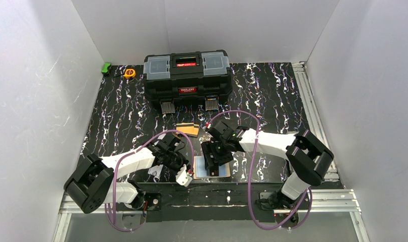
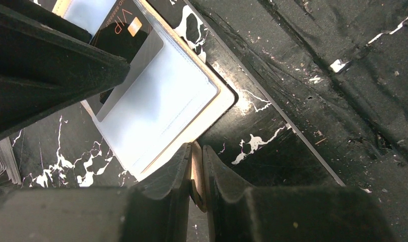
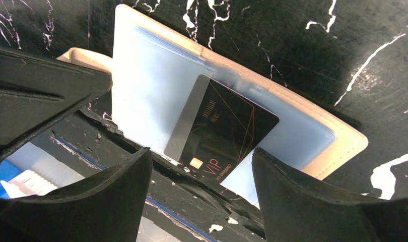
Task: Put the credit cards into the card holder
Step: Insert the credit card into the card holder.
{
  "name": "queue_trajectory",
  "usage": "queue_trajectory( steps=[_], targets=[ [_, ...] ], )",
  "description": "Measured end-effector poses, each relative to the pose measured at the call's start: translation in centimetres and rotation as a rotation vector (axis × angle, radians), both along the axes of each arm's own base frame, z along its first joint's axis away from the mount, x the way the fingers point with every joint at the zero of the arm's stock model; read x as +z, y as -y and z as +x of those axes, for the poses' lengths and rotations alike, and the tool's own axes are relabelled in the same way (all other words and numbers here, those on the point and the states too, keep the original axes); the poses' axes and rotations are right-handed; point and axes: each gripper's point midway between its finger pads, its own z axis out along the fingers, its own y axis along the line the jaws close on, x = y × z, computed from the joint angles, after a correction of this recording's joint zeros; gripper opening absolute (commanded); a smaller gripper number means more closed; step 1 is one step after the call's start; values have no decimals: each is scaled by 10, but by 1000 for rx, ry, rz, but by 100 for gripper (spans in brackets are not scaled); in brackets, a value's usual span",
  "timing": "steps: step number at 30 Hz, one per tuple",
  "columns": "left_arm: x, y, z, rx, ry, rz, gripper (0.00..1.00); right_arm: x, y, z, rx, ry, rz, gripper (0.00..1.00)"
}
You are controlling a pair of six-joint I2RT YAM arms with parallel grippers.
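The card holder (image 1: 199,169) lies open near the table's front edge, its clear bluish pockets (image 2: 161,106) facing up. A black credit card (image 3: 222,131) with a grey stripe and orange "VIP" lies loose on top of the pockets. My right gripper (image 3: 202,166) is open, its fingers standing either side of the card's near end without touching it. My left gripper (image 2: 196,156) is shut on the holder's tan tab (image 2: 197,169) at its edge. More tan-gold credit cards (image 1: 188,129) lie in a small pile farther back, in front of the toolbox.
A big black toolbox (image 1: 187,75) stands at the back centre. A yellow tape measure (image 1: 130,73) and a green object (image 1: 107,67) lie at the back left. White walls close in three sides. The table's front edge (image 2: 292,136) runs right beside the holder.
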Motion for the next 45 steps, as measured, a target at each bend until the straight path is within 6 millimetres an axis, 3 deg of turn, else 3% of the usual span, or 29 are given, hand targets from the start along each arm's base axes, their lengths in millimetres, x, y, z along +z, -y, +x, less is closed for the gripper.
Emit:
queue_trajectory(
  steps=[34,45],
  targets=[
    [0,0,-1,-12,11,-4,13,14,-39,-4,27,-43,208,75],
    [1,-1,-3,-11,19,-9,12,11,-32,-6,47,-61,172,74]
  ],
)
